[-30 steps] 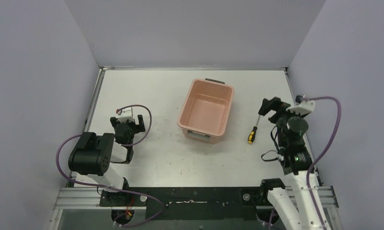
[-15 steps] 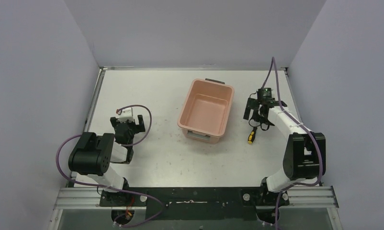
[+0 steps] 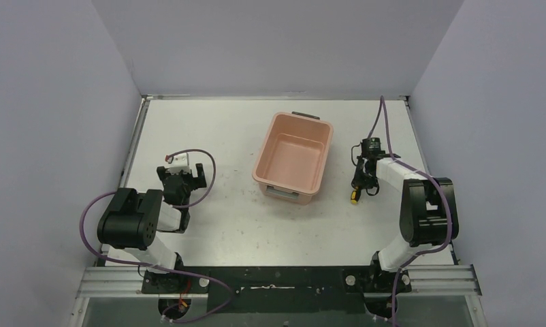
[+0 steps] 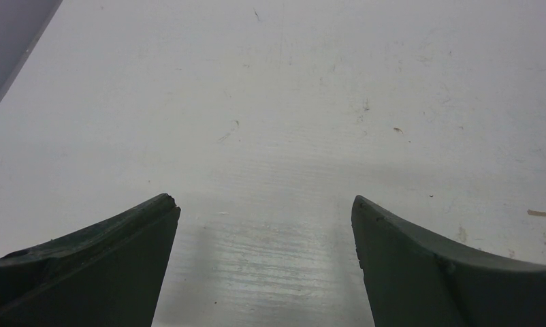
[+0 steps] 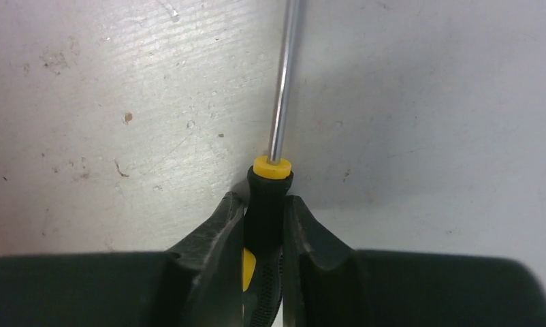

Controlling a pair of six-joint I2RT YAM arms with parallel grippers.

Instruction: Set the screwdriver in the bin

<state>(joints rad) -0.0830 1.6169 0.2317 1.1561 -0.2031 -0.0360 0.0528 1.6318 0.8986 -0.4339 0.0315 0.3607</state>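
The screwdriver (image 5: 269,191) lies on the white table to the right of the bin (image 3: 294,158), a salmon-pink tub standing empty at mid-table. My right gripper (image 5: 265,204) is shut on its yellow-and-black handle, and the thin metal shaft (image 5: 284,82) runs straight out ahead of the fingers. From above, the right gripper (image 3: 361,178) is down at the table over the screwdriver (image 3: 355,197), whose yellow end shows just below it. Over bare table at the left, my left gripper (image 4: 263,211) stands open with nothing between its fingers; it (image 3: 182,178) sits well left of the bin.
The table (image 3: 222,136) is walled by pale panels at the back and on both sides. Purple cables loop off both arms. A metal rail (image 3: 270,279) runs along the near edge by the arm bases.
My right arm swung in and came down onto the screwdriver, and its gripper went from open to shut on the handle. The left arm has not moved.
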